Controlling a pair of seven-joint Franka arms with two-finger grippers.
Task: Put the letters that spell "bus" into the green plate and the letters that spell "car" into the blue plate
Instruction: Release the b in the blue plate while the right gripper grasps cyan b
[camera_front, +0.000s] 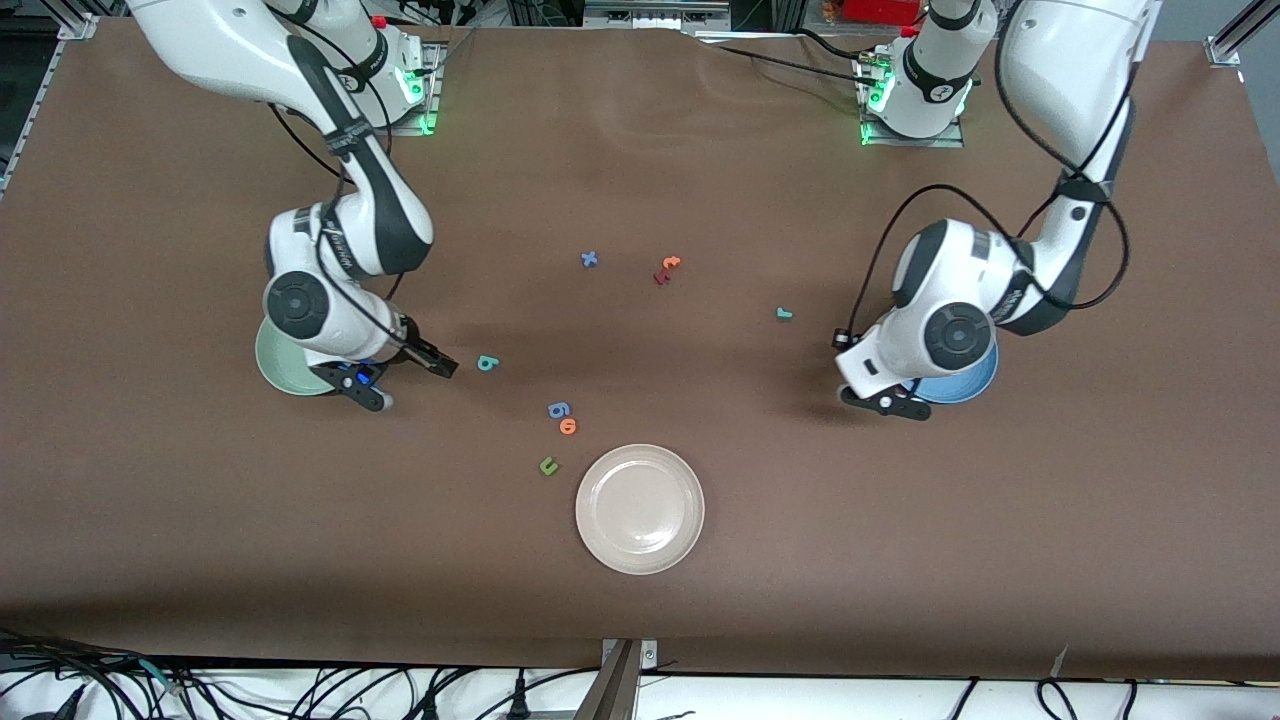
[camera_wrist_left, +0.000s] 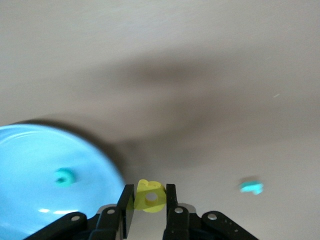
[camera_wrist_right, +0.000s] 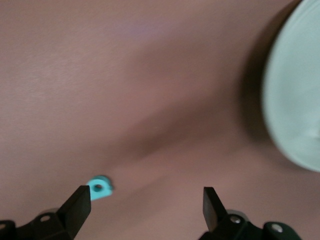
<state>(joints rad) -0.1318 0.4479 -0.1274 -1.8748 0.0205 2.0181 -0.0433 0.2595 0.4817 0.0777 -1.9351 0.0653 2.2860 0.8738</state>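
My left gripper is shut on a yellow "a", held just off the rim of the blue plate. A teal "c" lies in that plate. The teal "r" lies on the table, also seen in the front view as the teal "r". My right gripper is open and low over the table, with the teal "b" just off one fingertip. The green plate sits beside it. In the front view the right arm covers most of the green plate, so what it holds is hidden.
A beige-white plate sits nearest the front camera. A green "u", an orange "o" and a blue "6" lie beside it. Farther back lie a blue "x" and orange and dark red letters.
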